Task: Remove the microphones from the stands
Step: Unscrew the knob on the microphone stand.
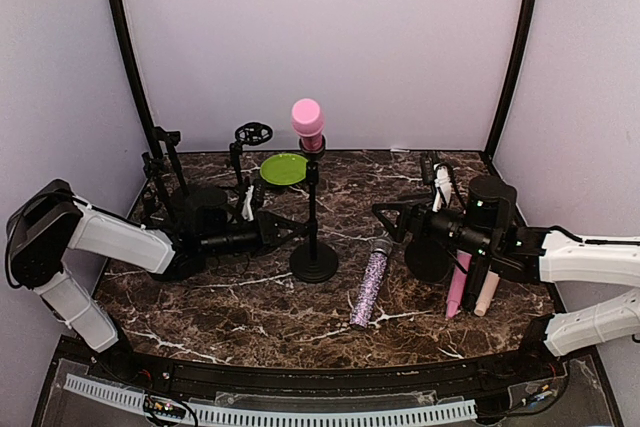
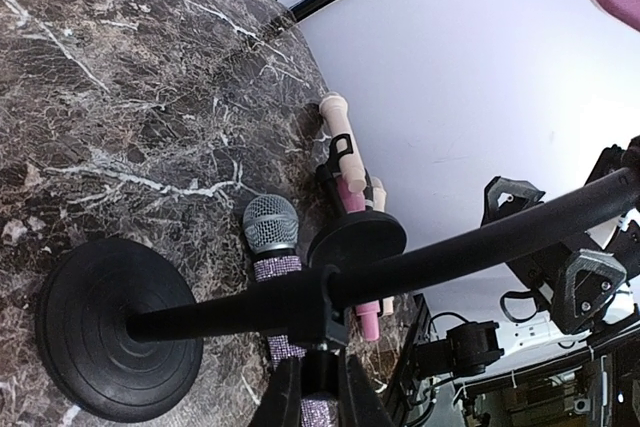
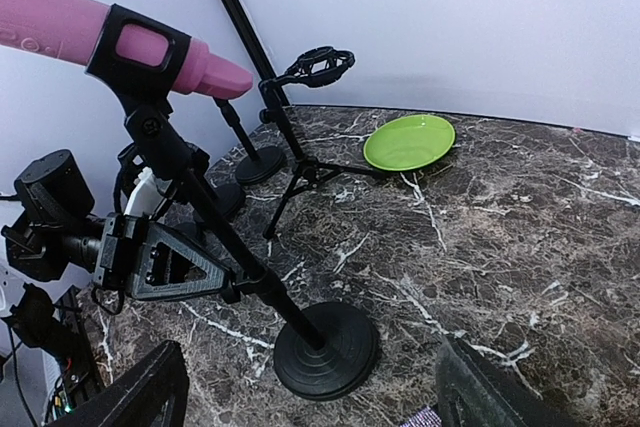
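Top external: mic stand (image 1: 314,209) stands mid marble table (image 1: 200,297). Our left gripper (image 1: 300,229), at its 9 o'clock, is clamped tight on the pole. Right gripper (image 1: 388,219) hangs at 3 o'clock, jaws wide, empty. Pink microphone (image 1: 308,119) sits in the clip at 12. Stand looks braced; next we'd open the left gripper and re-grip the stand.

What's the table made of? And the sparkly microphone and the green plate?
The table looks like dark polished marble with white veins, though it could be a printed marble-look sheet. The sparkly microphone seems to have a handle coated in purplish glitter or tiny gems and a silvery metal mesh head. The green plate looks like smooth plastic, probably.
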Tool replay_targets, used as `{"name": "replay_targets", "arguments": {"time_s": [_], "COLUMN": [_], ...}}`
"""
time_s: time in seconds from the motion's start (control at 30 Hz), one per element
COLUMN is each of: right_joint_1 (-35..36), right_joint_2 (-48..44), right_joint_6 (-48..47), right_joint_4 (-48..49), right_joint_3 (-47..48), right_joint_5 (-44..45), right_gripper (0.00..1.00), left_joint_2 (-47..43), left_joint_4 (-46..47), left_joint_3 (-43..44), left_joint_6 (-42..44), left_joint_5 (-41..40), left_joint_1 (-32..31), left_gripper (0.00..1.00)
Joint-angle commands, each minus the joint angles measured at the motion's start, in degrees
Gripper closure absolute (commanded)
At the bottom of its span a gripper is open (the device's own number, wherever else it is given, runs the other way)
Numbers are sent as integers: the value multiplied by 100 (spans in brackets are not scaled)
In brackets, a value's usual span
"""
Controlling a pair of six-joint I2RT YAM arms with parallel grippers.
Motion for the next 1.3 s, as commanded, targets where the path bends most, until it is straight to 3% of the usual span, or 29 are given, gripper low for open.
{"name": "replay_targets", "arguments": {"time_s": [0.0, 0.17, 0.33, 0.6, 0.87, 0.93, 1.13, 1.27], "right_joint_1": [40, 40, 40, 40, 40, 44, 40, 40], "right_joint_2": [-121, -92, -85, -55, 18, 30, 50, 41], "right_joint_6": [42, 50, 40, 37, 39, 29, 22, 26], "right_joint_4": [64, 75, 82, 106, 146, 151, 145, 125], "right_joint_3": [136, 143, 144, 137, 161, 170, 188, 183], "right_joint_5": [75, 77, 80, 75, 55, 49, 68, 74], "right_gripper": [14, 14, 14, 14, 13, 13, 13, 14], "left_joint_2": [111, 90, -139, -668, -972, -1025, -971, -898], "left_joint_4": [177, 244, -85, -1465, -1886, -2028, -2421, -2262], "left_joint_3": [-279, -298, -232, 153, 313, 358, 541, 521], "left_joint_6": [-512, -518, -79, 1427, 2738, 3230, 4909, 5497], "left_joint_5": [171, 173, -96, -785, -953, -1205, -3173, -3888], "left_joint_1": [6, 17, 29, 30, -14, -152, -1028, -1349], "left_gripper": [96, 94, 79, 57, 52, 52, 50, 47]}}
